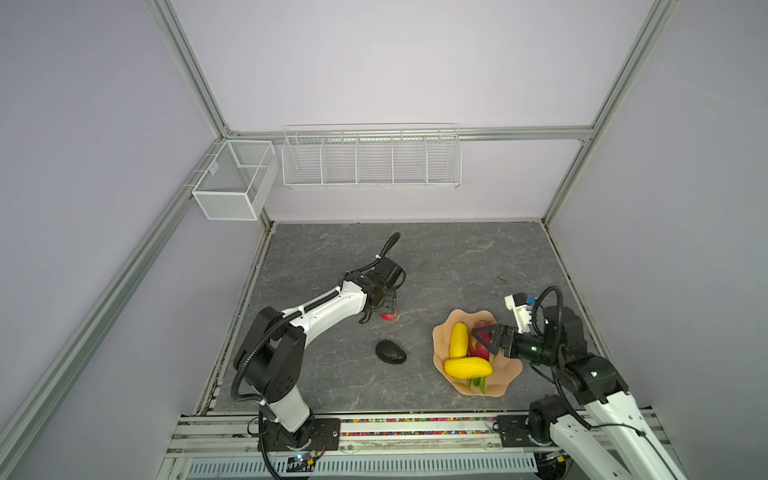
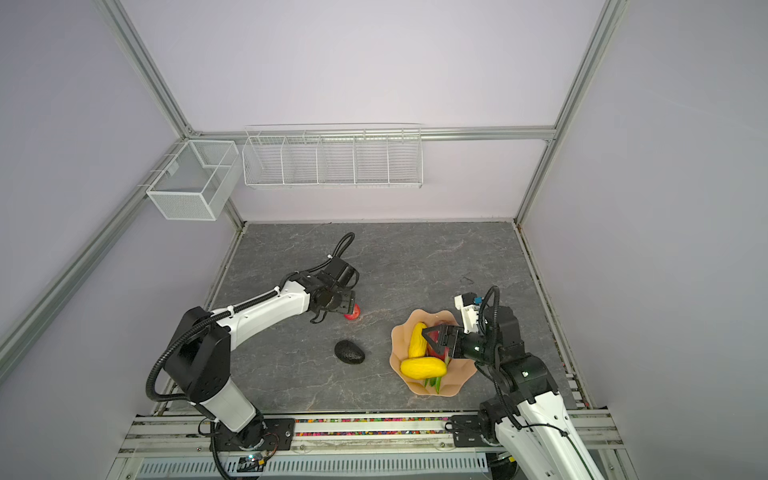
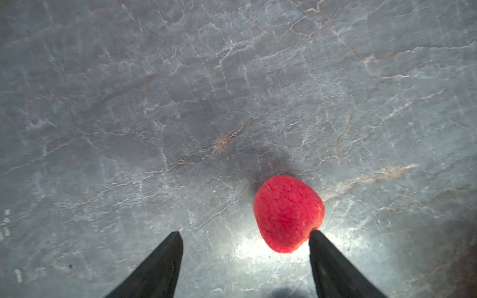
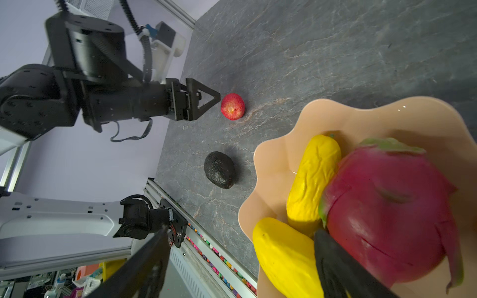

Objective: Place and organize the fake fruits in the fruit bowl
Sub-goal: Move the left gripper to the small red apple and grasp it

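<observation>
Overhead, left claw [image 1: 386, 306], spread, half hides red fruit [image 1: 390, 317]; right claw [image 1: 486, 338], spread, masks dragon fruit [image 1: 478, 350].

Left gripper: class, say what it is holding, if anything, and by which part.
Nothing. The left gripper is open, and the small red fruit lies on the table just beyond its fingertips, ungripped.

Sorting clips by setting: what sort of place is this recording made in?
Probably a lab robot cell, not a home: an aluminium frame with plain lilac panels, a left arm and right arm bolted to a front rail, and wall-hung wire baskets.
</observation>
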Tool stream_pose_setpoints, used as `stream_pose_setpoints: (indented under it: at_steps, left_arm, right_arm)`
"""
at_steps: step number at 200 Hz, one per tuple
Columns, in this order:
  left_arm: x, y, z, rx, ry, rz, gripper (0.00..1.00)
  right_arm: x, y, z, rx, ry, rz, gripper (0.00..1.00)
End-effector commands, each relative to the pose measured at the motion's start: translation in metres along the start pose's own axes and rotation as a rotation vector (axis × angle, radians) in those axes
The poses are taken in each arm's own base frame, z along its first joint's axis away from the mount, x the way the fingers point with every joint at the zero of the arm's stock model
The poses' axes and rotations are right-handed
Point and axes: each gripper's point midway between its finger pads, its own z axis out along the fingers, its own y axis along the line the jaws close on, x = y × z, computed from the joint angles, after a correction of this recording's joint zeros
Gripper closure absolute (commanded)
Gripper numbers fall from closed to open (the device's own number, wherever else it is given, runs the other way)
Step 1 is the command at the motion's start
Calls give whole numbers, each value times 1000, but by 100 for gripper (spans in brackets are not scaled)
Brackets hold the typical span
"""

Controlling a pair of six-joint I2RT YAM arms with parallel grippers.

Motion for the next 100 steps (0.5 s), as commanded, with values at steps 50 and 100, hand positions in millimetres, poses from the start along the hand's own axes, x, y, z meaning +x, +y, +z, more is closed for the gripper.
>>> stream_pose_setpoints:
  at_steps: [50, 100]
  left_arm:
    - [1, -29, 25, 135, 43, -72, 24]
    - [13, -31, 45, 133, 91, -99, 28]
  right_arm:
    - [-1, 8, 9, -24, 2, -52, 12]
    - [0, 6, 10, -14, 7, -51, 12]
